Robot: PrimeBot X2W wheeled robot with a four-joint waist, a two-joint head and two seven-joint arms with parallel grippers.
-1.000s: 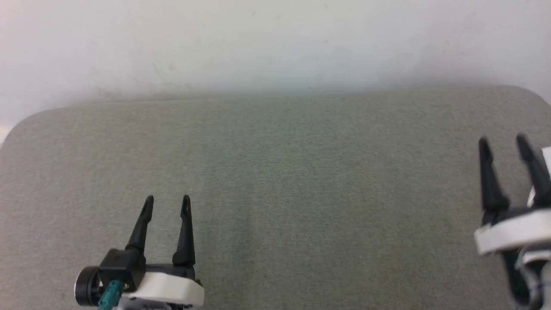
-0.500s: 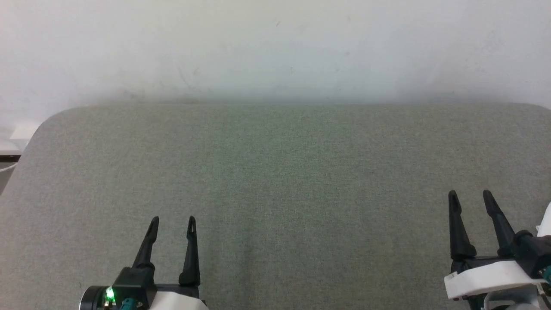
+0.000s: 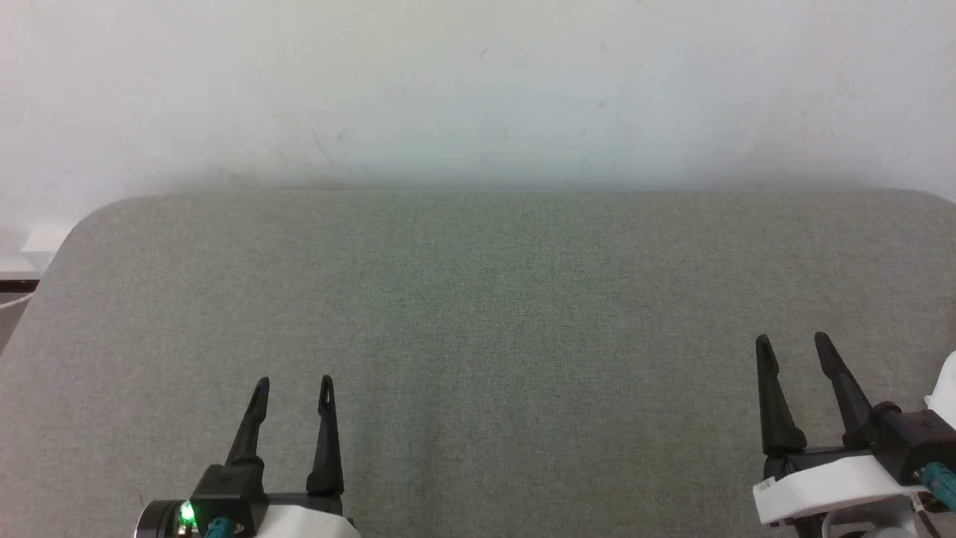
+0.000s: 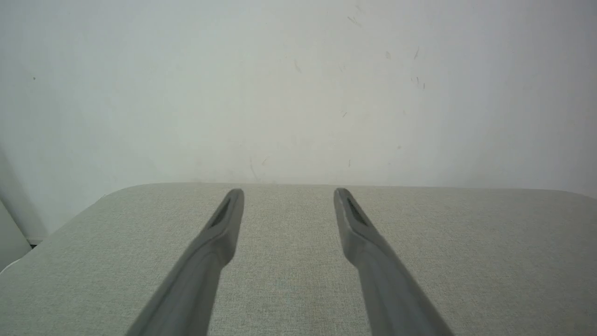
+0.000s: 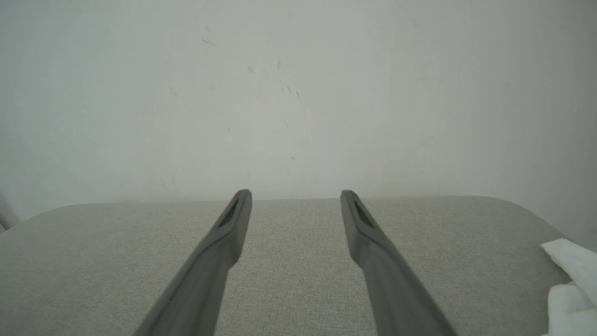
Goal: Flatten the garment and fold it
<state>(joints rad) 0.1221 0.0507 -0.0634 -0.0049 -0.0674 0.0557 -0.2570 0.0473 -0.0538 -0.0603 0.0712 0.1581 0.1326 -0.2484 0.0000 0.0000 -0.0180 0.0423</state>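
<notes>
White garment (image 5: pixel 570 280), a crumpled edge lying at the right end of the grey-green fabric table (image 3: pixel 478 299), to the right of the right gripper (image 3: pixel 792 340), its fingers spread apart and empty, left gripper (image 3: pixel 293 381) likewise spread and empty over the table's near left, scuffed white wall (image 3: pixel 478 90) behind

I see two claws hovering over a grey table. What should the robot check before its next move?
1. Left gripper open, holding nothing: ok.
2. Right gripper open, holding nothing: ok.
3. Grippers well apart from each other, above the table: ok.
4. Garment in sight: ok, a white bit lies near the table's right side.
5. Garment spread flat: cannot tell.
6. Which part of it lies nearest the right gripper: cannot tell.
</notes>
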